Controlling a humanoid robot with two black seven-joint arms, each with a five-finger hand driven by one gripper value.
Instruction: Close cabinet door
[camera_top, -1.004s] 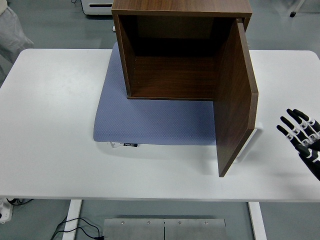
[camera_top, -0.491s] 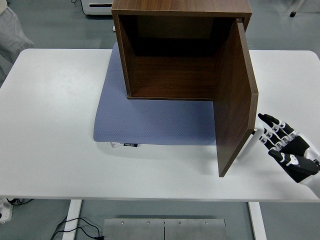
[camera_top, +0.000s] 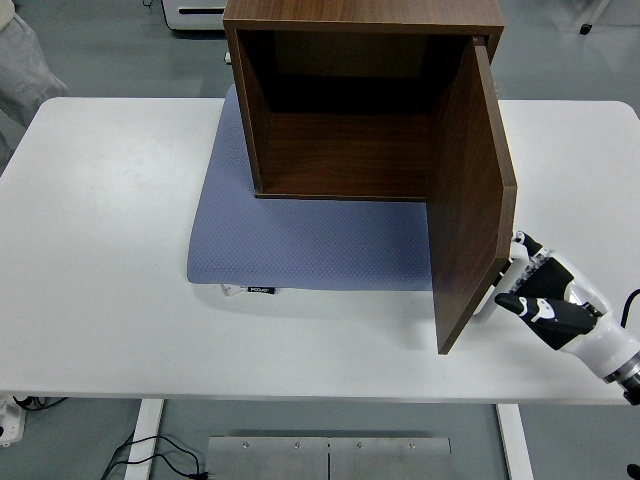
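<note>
With its fingers loosely open against the door (camera_top: 470, 200), the right robot hand (camera_top: 535, 290) should push leftward, low and steady.

Dark matt wood-grain cabinet (camera_top: 340, 110) on textured blue cloth mat (camera_top: 310, 245), smooth white table (camera_top: 100, 250).

A white table (camera_top: 110, 250) with rounded corners fills most of the view, evenly lit, with soft shadows. Beyond its far edge lies a grey-green floor (camera_top: 120, 50). At the far left stands a pale, cloth-like shape (camera_top: 22, 62), and a white unit (camera_top: 195, 12) sits at the far edge. Beneath the near edge are white table legs (camera_top: 148, 438), a grey metal plate (camera_top: 330, 458) and black cables (camera_top: 150, 455) at near left
</note>
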